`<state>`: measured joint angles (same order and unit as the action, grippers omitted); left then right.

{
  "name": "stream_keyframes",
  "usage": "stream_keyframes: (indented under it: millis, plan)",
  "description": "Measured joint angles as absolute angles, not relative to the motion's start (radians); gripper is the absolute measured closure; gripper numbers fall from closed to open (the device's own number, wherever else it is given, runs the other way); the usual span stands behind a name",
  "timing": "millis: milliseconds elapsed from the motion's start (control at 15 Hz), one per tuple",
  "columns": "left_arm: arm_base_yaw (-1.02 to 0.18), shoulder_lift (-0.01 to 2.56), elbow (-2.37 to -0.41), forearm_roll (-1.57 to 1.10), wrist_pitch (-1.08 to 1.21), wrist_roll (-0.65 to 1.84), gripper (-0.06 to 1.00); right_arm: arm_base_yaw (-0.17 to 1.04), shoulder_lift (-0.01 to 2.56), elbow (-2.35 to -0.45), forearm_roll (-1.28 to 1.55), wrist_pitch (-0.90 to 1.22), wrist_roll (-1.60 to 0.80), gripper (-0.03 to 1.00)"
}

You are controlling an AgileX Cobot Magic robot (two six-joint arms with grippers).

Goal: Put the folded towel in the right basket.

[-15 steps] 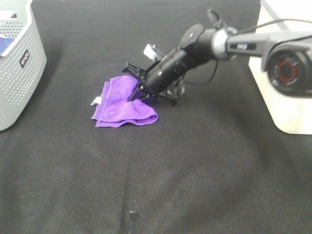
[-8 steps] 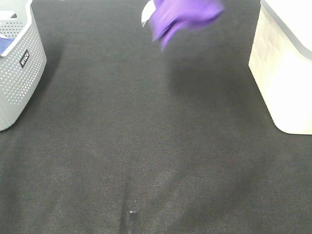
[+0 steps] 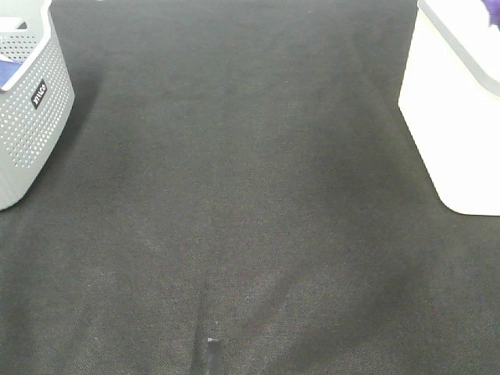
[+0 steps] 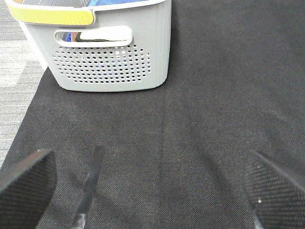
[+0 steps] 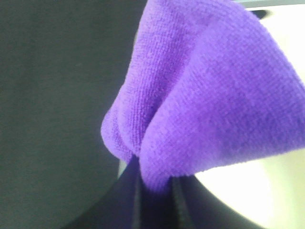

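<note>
Towel (image 5: 205,109), purple and bunched, hangs pinched between the right fingers (image 5: 119,205), which are closed tight on a gathered fold. It is up off the table (image 3: 234,195) at the right edge, over the white basket (image 3: 453,117); the high view catches only a purple sliver in its far right corner. By the left edge, the left fingers (image 4: 26,186) are spread wide and hold nothing, facing the grey basket (image 4: 109,62).

Two baskets stand on the counter (image 3: 234,195): one grey basket (image 3: 35,133) at its left edge, one white basket (image 3: 453,117) at its right. One purple towel (image 5: 205,95).
</note>
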<state>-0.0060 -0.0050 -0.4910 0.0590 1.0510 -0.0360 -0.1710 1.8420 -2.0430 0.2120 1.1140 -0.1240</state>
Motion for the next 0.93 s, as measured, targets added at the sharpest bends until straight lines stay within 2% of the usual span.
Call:
stream_keyframes:
  millis: [133,200,267,333,400,467,733,933]
  plan:
    - [-0.006,-0.005,-0.491,0.059,1.051,-0.036,-0.04,-0.200,1.862,-2.043,0.134,1.087,-0.119,0.82]
    - [-0.006,-0.005,-0.491,0.059,1.051,-0.036,-0.04,-0.200,1.880,-2.043,0.103,1.078,-0.104,0.68]
    - [-0.006,-0.005,-0.491,0.059,1.051,-0.036,-0.04,-0.200,1.902,-2.043,0.076,1.071,-0.093,0.47]
    - [-0.006,-0.005,-0.491,0.059,1.051,-0.036,-0.04,-0.200,1.927,-2.043,0.046,1.071,-0.079,0.22]
    - [-0.006,-0.005,-0.491,0.059,1.051,-0.036,-0.04,-0.200,1.946,-2.043,0.027,1.071,-0.078,0.09]
    - [-0.006,-0.005,-0.491,0.059,1.051,-0.036,-0.04,-0.200,1.955,-2.043,0.022,1.072,-0.075,0.03]
    - [-0.006,-0.005,-0.491,0.059,1.051,-0.036,-0.04,-0.189,1.954,-2.043,0.091,1.103,-0.078,-0.01]
    - [-0.006,-0.005,-0.491,0.059,1.051,-0.036,-0.04,-0.083,1.946,-2.043,0.087,1.186,-0.077,-0.01]
